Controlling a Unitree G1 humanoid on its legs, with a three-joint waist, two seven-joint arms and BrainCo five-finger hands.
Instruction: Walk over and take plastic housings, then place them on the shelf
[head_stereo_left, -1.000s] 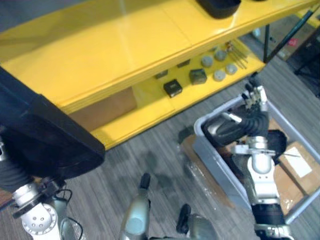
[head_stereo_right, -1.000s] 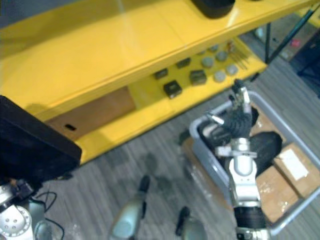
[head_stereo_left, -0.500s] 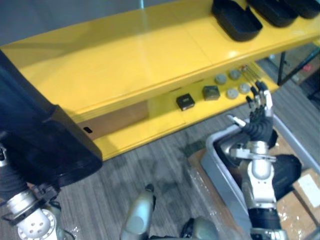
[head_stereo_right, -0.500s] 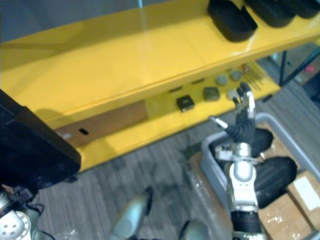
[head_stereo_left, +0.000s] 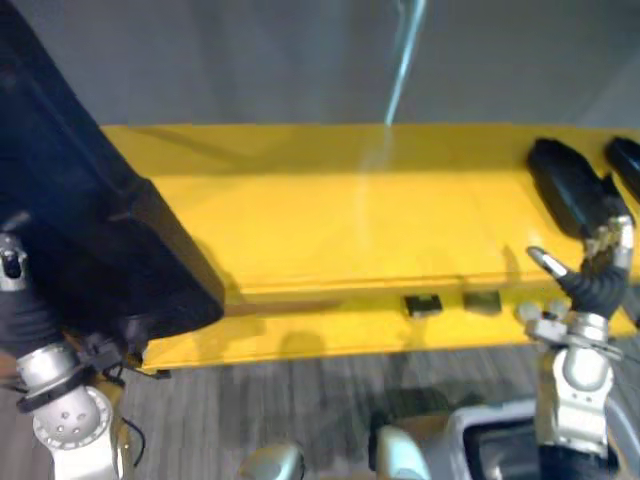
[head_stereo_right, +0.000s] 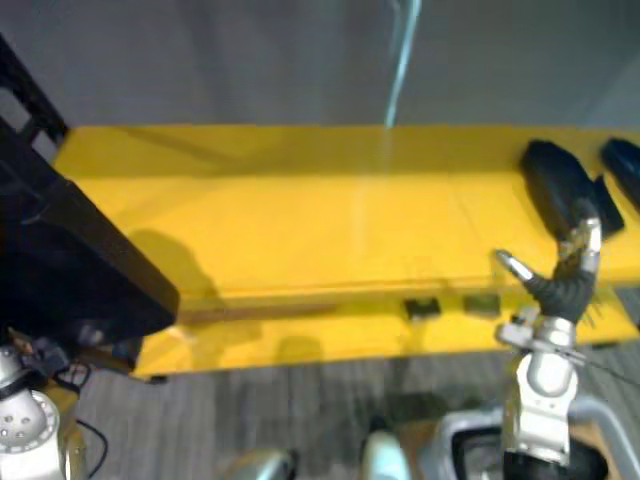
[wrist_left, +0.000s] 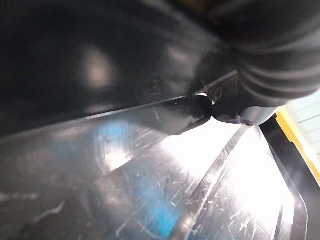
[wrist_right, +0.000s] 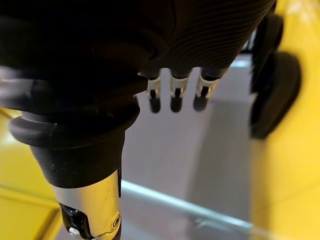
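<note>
a big black plastic housing (head_stereo_left: 90, 230) sits at the near left against my left hand (wrist_left: 270, 55), covering the left end of the yellow shelf (head_stereo_left: 350, 220) in the eye views. how that hand grips it i cannot tell. my right hand (head_stereo_left: 592, 285) is raised at the right, fingers straight, thumb spread wide, holding nothing, just near of another black housing (head_stereo_left: 572, 188) lying on the shelf top. two small dark blocks (head_stereo_left: 422, 304) rest on the lower level.

Small dark blocks (head_stereo_left: 422, 304), grey floor (head_stereo_left: 300, 400)
</note>
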